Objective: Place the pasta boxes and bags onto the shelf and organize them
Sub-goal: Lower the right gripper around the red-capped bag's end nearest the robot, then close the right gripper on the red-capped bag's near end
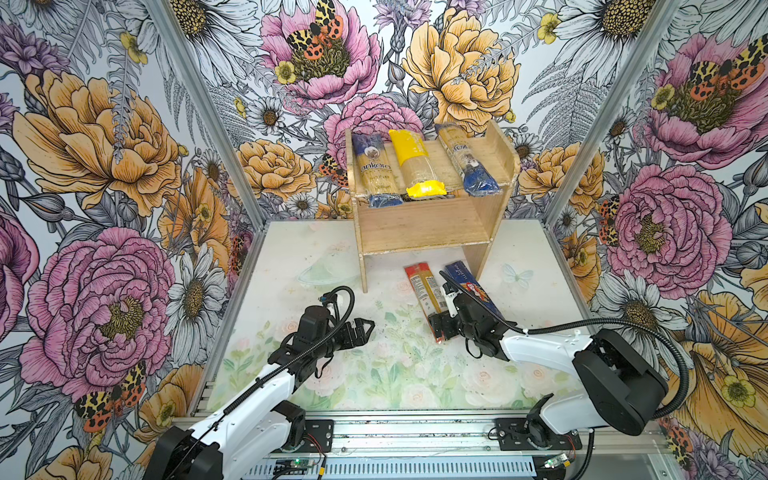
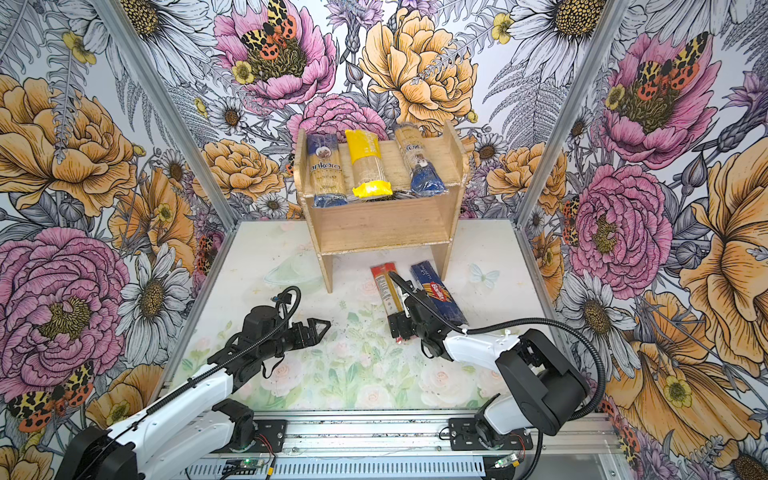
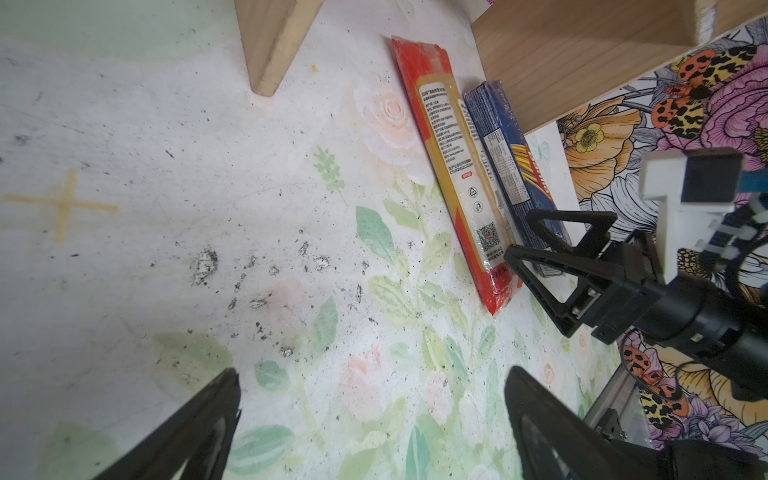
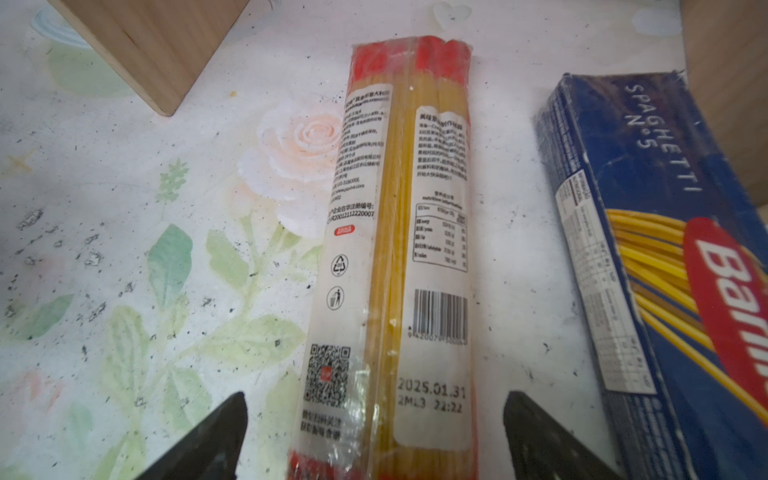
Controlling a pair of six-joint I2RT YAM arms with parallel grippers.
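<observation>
The wooden shelf (image 1: 424,226) (image 2: 382,226) stands at the back. Its top tier holds the blue-ended "ankara" bag (image 1: 376,170), the yellow-ended bag (image 1: 417,164) and the slimmer blue-ended bag (image 1: 465,162). In front of it, on the table, the red-ended pack (image 1: 422,291) (image 4: 399,249) and the dark blue Barilla pack (image 1: 473,291) (image 4: 665,249) lie side by side. My right gripper (image 1: 438,326) (image 4: 374,403) is open, its fingers on either side of the red-ended pack's near end without touching it. My left gripper (image 1: 365,330) (image 3: 372,374) hovers open over the floral mat, left of the packs.
The shelf's left side panel (image 1: 364,270) and right side panel (image 1: 473,257) reach down to the mat close to the two packs. Floral walls with metal corner posts (image 1: 208,124) enclose the table. A metal rail (image 1: 415,432) runs along the front edge.
</observation>
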